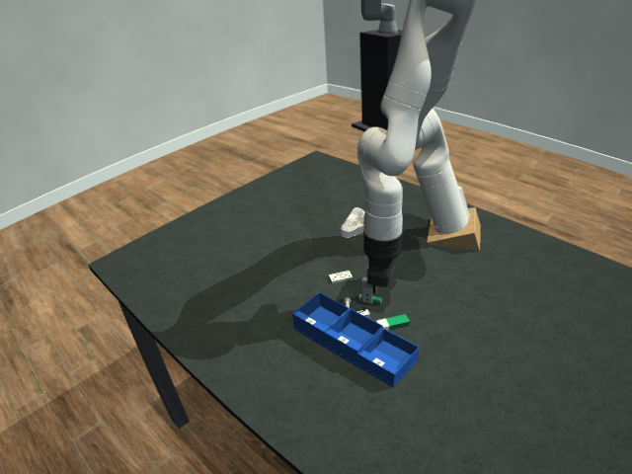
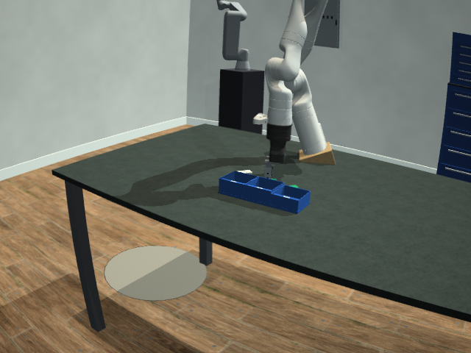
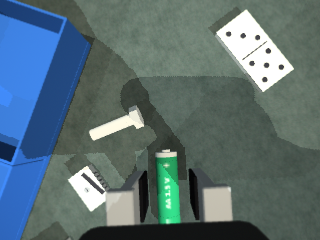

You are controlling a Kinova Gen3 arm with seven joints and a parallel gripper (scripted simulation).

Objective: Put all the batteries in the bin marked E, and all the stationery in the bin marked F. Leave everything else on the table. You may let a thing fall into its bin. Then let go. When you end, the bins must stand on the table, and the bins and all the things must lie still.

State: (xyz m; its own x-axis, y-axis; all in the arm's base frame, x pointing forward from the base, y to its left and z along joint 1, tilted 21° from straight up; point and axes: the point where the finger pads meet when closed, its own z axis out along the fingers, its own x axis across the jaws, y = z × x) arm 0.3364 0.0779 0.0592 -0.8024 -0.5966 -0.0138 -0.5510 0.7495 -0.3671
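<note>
My pincer hangs low over the counter with its jaws half apart, one on each side of the green battery, and nothing is clamped between them: a gap shows on both flanks of the cell. The battery lies flat on the counter, its capped end pointing away from me, a short way from the blue bin row. I judge it a small, rigid, smooth cylinder, light but apt to roll or squirt sideways, so I want my pads across its round middle, square to its long axis, as they now stand. Just beyond it lies a white bolt, and to my left a small white tag-like piece I cannot identify. Farther off sits a domino, which looks like a thing to leave alone. From the wrist view the bin is cut off at the frame edge and no letter is readable; in the top view the labels are too small to read, so I cannot tell which compartment is E. The exterior view hides the battery behind the bin wall.
</note>
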